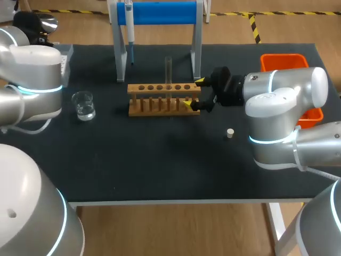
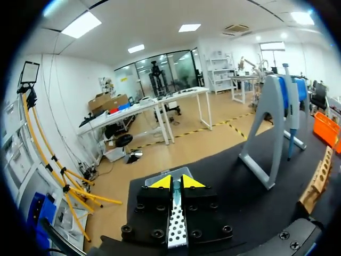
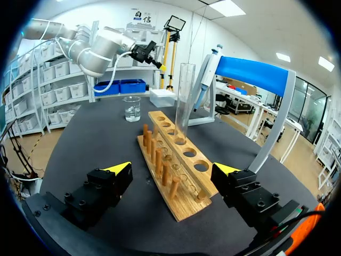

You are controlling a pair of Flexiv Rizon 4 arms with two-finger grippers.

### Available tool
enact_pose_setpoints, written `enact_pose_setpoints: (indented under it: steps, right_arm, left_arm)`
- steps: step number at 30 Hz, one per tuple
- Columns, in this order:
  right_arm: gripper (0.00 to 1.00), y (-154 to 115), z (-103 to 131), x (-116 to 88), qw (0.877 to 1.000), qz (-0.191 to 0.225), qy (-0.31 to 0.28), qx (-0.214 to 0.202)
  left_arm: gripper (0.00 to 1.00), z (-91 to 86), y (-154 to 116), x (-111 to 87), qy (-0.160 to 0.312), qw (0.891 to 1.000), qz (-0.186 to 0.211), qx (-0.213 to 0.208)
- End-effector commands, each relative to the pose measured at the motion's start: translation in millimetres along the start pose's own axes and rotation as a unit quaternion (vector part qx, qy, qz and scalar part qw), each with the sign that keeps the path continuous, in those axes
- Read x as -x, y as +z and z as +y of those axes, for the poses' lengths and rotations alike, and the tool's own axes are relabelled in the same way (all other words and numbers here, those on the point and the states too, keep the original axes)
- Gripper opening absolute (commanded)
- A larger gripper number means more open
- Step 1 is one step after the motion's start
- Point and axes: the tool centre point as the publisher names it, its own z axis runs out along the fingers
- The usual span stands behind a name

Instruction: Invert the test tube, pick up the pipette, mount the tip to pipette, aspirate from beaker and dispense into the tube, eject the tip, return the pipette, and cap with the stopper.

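Observation:
A clear test tube (image 1: 168, 72) (image 3: 184, 96) stands upright in a hole of the wooden rack (image 1: 160, 100) (image 3: 184, 200) at mid-table. My right gripper (image 1: 193, 93) (image 3: 175, 169) is open, its fingers straddling the rack's right end without touching it. The pipette (image 1: 129, 32) (image 3: 206, 74) (image 2: 289, 112) hangs on the blue-topped stand (image 1: 160, 13). A glass beaker (image 1: 83, 105) (image 3: 131, 108) of clear liquid sits at the left. The small pale stopper (image 1: 230, 133) lies in front of my right arm. My left gripper (image 2: 176, 183) is shut on something thin, over the table's far left corner.
An orange bin (image 1: 287, 61) (image 2: 327, 128) sits at the far right, partly behind my right arm. A white box (image 1: 66, 53) (image 3: 162, 97) stands at the far left corner, below my left gripper. The stand's grey legs (image 1: 196, 50) rise just behind the rack.

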Motion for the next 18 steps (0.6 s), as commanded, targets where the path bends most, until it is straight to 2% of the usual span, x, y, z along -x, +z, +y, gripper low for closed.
enact_pose_setpoints:
  steps: [1, 18]
  right_arm:
    - [1.00, -0.5, -0.9, -0.1, 1.000, 0.000, 0.000, 0.001]
    - [1.00, -0.5, -0.9, -0.1, 1.000, 0.000, 0.000, 0.001]
  left_arm:
    - [0.00, -4.1, -45.7, 4.7, 0.043, 0.995, 0.091, -0.002]
    - [0.00, -4.1, -45.7, 4.7, 0.043, 0.995, 0.091, -0.002]
